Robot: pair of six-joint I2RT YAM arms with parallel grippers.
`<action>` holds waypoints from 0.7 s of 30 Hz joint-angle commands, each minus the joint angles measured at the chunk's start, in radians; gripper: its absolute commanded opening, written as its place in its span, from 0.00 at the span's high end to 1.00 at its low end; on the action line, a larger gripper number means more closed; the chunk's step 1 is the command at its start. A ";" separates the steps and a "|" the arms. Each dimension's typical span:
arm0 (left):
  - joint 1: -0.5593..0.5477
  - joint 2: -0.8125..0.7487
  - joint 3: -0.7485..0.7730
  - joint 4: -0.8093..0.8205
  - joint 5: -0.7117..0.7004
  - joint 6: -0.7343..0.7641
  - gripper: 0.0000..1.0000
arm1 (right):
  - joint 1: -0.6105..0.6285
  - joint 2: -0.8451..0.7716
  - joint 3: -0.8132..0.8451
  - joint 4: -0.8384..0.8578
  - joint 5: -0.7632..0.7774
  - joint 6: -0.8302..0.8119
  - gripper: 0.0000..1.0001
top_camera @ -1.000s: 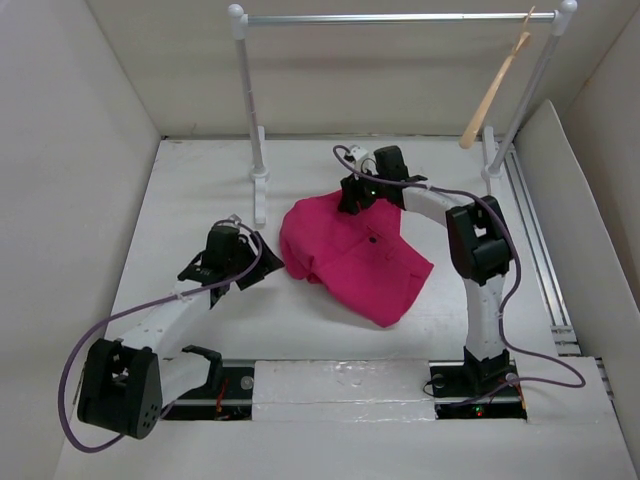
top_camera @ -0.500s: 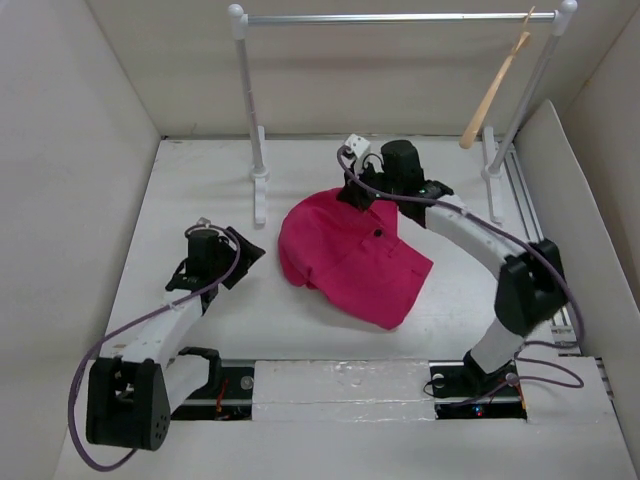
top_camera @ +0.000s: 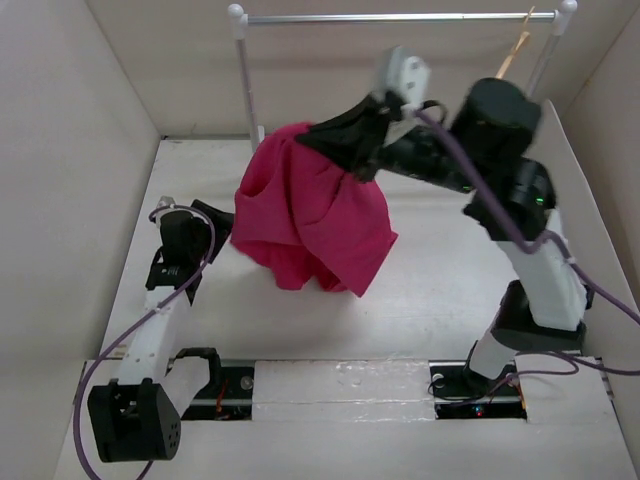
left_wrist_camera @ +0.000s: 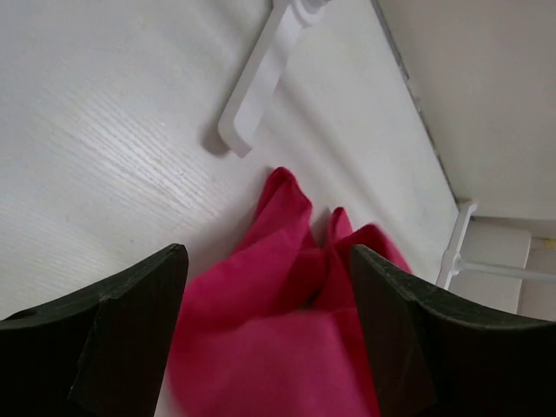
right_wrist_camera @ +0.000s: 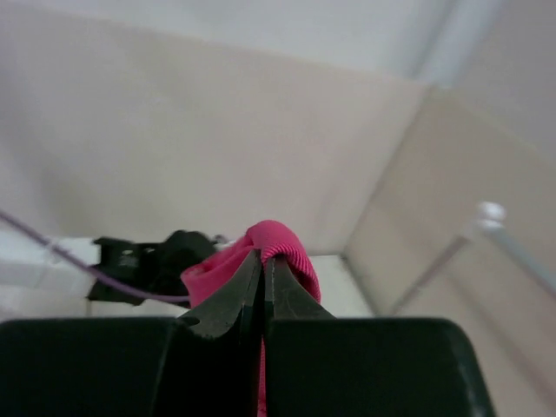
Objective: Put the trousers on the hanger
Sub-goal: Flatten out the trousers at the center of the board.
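The magenta trousers (top_camera: 310, 215) hang in a bunched drape above the table, held up by their ribbed edge (right_wrist_camera: 291, 241). My right gripper (top_camera: 335, 135) is raised high and shut on that edge, its jaws pressed together in the right wrist view (right_wrist_camera: 263, 261). My left gripper (top_camera: 212, 222) stands open a little above the table just left of the hanging cloth. In the left wrist view its wide-apart fingers (left_wrist_camera: 130, 330) frame the trousers (left_wrist_camera: 287, 347) without touching them. Only the top of the tan wooden hanger (top_camera: 515, 52) shows on the rail's right end; my right arm hides the rest.
The white-and-silver rail frame (top_camera: 400, 17) spans the back, with posts at left (top_camera: 245, 75) and right (top_camera: 545, 60). Its left foot (left_wrist_camera: 256, 87) lies on the table ahead of my left gripper. Cardboard walls close in both sides and the back.
My right gripper shut on the trousers and lifted them off the table, up and toward the rail. My left arm drew back to the left and stayed open.
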 commanded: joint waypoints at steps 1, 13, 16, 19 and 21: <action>0.006 -0.050 0.096 -0.048 -0.059 -0.005 0.29 | -0.017 -0.148 0.093 0.105 0.139 0.028 1.00; -0.006 -0.006 0.205 -0.122 0.034 0.127 0.30 | -0.599 -0.471 -0.688 0.183 0.344 0.040 1.00; -0.129 0.039 0.196 -0.157 0.042 0.191 0.36 | -0.818 -0.508 -0.955 0.250 0.340 0.078 1.00; -0.245 0.040 0.158 -0.186 -0.030 0.196 0.37 | -1.016 -0.537 -1.157 0.332 0.302 0.121 1.00; -0.353 0.031 0.133 -0.212 -0.079 0.165 0.37 | -1.098 -0.519 -1.223 0.349 0.281 0.146 1.00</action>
